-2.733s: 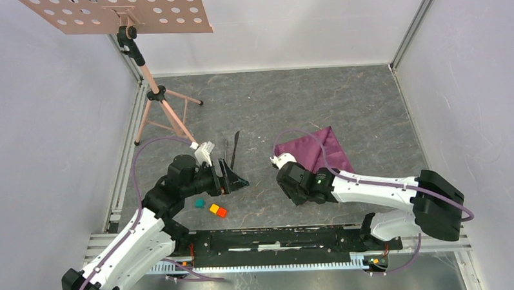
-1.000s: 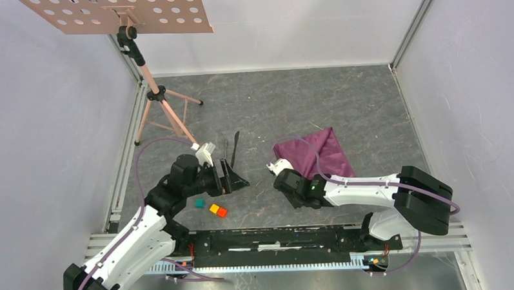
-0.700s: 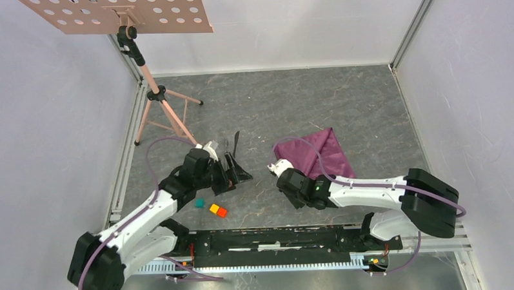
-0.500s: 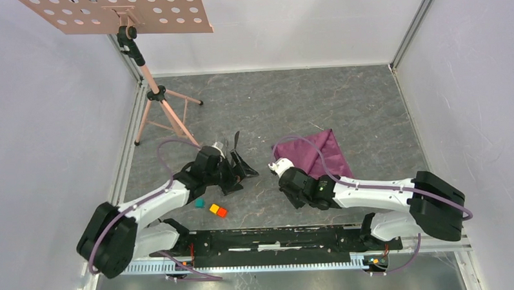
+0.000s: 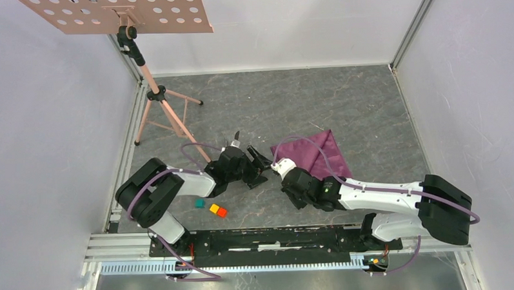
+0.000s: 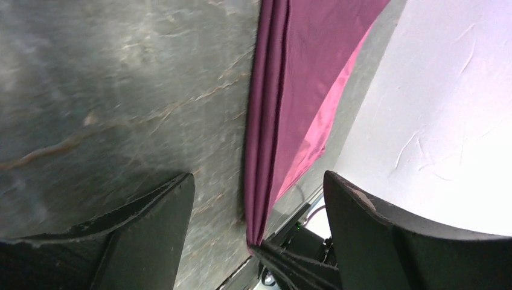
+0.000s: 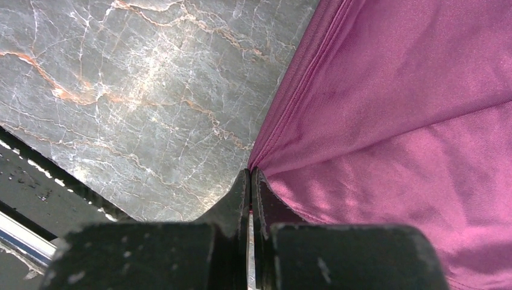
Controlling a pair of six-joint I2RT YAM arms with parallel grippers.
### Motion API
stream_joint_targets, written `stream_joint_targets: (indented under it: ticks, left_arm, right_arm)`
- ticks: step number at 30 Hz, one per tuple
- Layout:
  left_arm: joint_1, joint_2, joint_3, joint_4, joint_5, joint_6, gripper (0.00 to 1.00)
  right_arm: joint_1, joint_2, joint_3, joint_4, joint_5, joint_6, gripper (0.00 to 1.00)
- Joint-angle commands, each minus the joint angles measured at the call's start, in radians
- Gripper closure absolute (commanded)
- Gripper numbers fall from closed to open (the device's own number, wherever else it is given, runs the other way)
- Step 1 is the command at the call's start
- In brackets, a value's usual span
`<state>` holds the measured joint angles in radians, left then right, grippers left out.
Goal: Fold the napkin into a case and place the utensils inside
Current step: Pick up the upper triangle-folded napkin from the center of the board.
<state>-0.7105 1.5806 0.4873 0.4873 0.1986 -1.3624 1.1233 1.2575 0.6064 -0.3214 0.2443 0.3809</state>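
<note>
In the top view the napkin [image 5: 322,152] is seen lying right of centre on the marbled table [image 5: 304,98]; its near-left corner is pinched by the right gripper [image 5: 278,165], and the left gripper [image 5: 258,167] is held just beside that corner; of the utensils [image 5: 236,135] only a slim dark end is seen beyond the left arm, outside the cloth; in the left wrist view the jaws are spread wide and empty, the napkin's layered edge [image 6: 265,121] lying ahead between them; in the right wrist view the jaws are shut on the cloth's corner [image 7: 265,163]; the folding step is judged to be in hand, the utensils not yet placed; a second hold on the layered edge is likely called for next, taken without the folds being dragged apart
</note>
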Motion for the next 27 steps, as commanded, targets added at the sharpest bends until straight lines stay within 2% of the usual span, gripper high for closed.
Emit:
stream_joint_targets:
  ticks: [1,6,10,14,24,27]
  left_arm:
    - [-0.022,0.074,0.053,0.120,-0.096,-0.060,0.14]
    - [-0.041,0.162,0.109,0.105,-0.149,-0.063,0.20]
    - [-0.053,0.171,0.112,0.075,-0.235,-0.049,0.24]
    - [-0.055,0.185,0.121,0.066,-0.265,-0.050,0.26]
    - [-0.047,0.277,0.190,0.075,-0.262,-0.033,0.38]
    - [-0.042,0.281,0.201,0.066,-0.263,-0.026,0.46]
  right_arm:
    - [-0.003,-0.030,-0.005,0.033,-0.002,-0.014,1.00]
    - [-0.006,-0.065,-0.002,0.036,0.010,-0.013,1.00]
    - [-0.013,-0.089,-0.008,0.037,0.012,-0.014,1.00]
    - [-0.019,-0.105,-0.017,0.039,0.008,-0.017,1.00]
    - [-0.028,-0.117,-0.036,0.051,-0.010,-0.027,1.00]
    - [-0.028,-0.122,-0.037,0.051,-0.016,-0.031,1.00]
